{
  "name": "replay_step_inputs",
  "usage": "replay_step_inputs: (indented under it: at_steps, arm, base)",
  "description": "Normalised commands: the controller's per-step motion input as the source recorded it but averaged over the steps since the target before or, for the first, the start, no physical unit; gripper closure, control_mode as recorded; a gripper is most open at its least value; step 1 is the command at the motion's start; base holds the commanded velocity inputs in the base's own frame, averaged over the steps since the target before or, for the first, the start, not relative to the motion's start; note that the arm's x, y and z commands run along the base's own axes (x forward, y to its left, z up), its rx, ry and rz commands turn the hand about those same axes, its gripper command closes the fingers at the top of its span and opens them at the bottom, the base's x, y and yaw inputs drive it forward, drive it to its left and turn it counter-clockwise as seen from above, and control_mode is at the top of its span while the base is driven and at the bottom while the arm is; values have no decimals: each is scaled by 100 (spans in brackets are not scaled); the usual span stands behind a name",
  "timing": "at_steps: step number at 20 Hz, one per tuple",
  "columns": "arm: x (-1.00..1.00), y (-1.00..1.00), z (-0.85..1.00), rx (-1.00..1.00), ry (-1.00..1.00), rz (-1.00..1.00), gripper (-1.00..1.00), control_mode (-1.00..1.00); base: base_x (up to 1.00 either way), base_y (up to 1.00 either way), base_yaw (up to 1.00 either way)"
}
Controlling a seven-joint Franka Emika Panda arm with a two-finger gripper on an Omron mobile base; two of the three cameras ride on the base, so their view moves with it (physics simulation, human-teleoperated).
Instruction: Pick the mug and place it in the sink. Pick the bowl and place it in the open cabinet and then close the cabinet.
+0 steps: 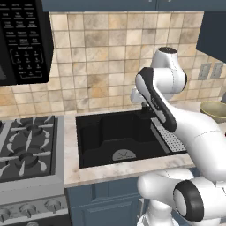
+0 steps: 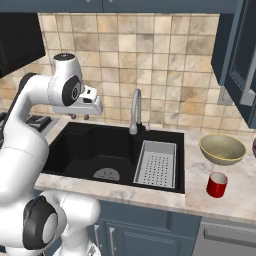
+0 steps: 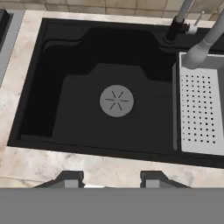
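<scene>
Pincer [image 2: 86,117]: jaws part-spread, empty, hovering above sink [image 2: 75,150] w/ nothing carried, prob. start pose; mug [image 2: 217,184] upright on tabletop [image 2: 200,205] right of sink, near front edge, bowl [image 2: 222,148] just behind it, both unpicked; cabinet [image 2: 240,55] door open overhead for bowl.

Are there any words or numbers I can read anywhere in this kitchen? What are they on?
Microwave button panel: rows of small white labels, too blurred to read.
Stove knobs: no markings that can be made out.
Sink, faucet, mug, bowl: no writing on them.
So nothing here can actually be read.
</scene>
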Motion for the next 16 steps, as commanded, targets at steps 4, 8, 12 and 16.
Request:
replay_step_inputs:
  at_steps: [4, 8, 12, 16]
  arm:
    - [-17, 0, 0, 0, 0, 0, -100, -100]
    - [-10, 0, 18, 0, 0, -5, -100, -100]
    - [-23, -1, 17, 0, 0, -3, -100, -100]
    - [-20, 0, 12, 0, 0, 0, -100, -100]
  base:
    - [0, 0, 0]
    - [0, 0, 0]
    - [0, 0, 0]
    - [0, 0, 0]
